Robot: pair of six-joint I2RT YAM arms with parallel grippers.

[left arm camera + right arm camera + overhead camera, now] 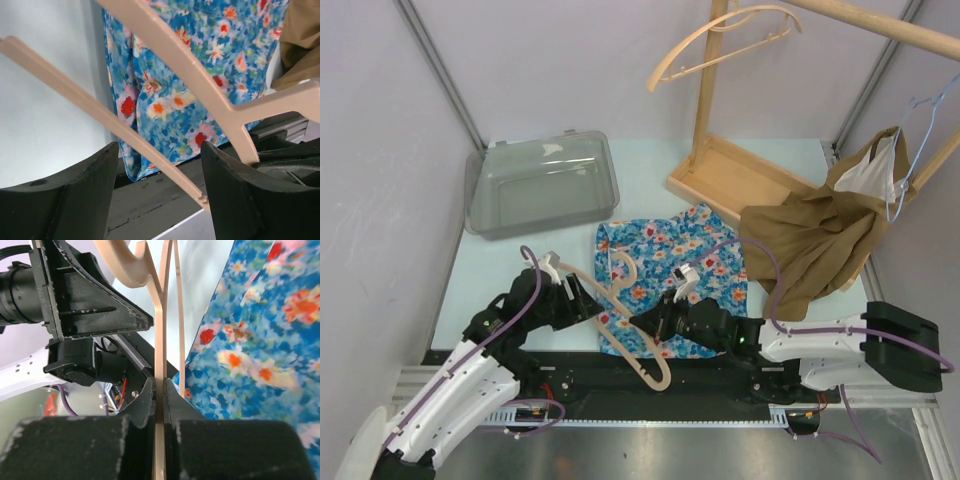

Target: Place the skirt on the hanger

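Skirt (pixel 692 262), blue and floral, lies flat at mid-table, reaching the front edge. A clear grey bin (pixel 542 183) sits back left. A brown garment (pixel 810 240) is heaped at the right. The pink hanger (pixel 620 300) crosses the skirt's left side. The right gripper (pixel 160 390), reaching leftward, pinches the hanger's arm. The left gripper (pixel 160 165) has its jaws spread around the lower bar.

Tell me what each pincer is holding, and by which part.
The right pincer clamps the hanger by one thin arm. The left pincer is open around its bar, gripping nothing.
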